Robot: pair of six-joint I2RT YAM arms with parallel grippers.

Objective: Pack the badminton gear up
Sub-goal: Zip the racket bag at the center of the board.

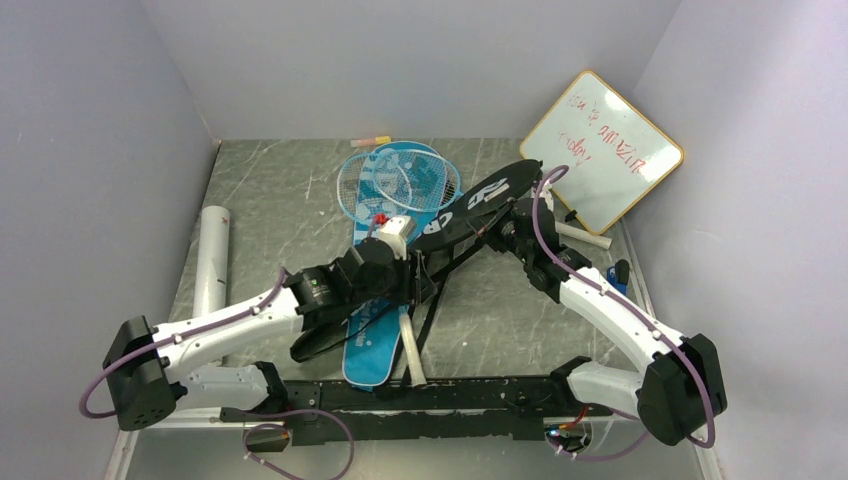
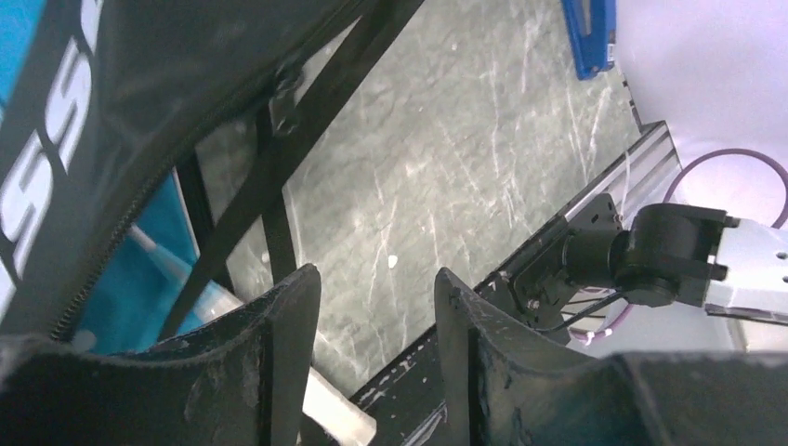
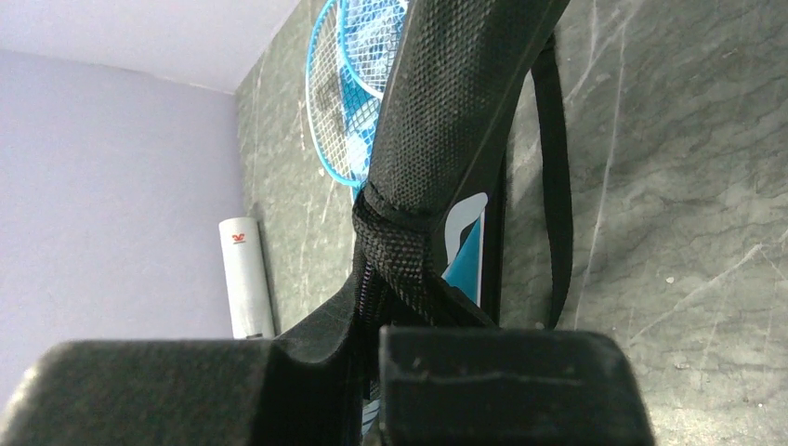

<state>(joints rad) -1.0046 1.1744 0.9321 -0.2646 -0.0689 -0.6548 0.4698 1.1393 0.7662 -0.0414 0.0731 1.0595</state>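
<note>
The black bag [image 1: 470, 205] with white lettering is lifted on a slant over the table. My right gripper [image 1: 492, 228] is shut on its zipped edge, and the right wrist view shows that seam of the black bag [image 3: 446, 93] pinched at my right gripper [image 3: 376, 325]. My left gripper [image 1: 418, 280] stands open just below the bag's straps [image 2: 279, 167], with only table showing between its fingers [image 2: 288, 353]. The blue bag [image 1: 368, 352] lies flat under the black one. Two light-blue rackets [image 1: 400, 180] lie at the back.
A long white tube [image 1: 212, 262] lies by the left wall. The orange-rimmed whiteboard [image 1: 603, 150] leans at the back right. A white-gripped handle [image 1: 410, 350] lies beside the blue bag. A blue object [image 2: 590, 32] sits by the right wall.
</note>
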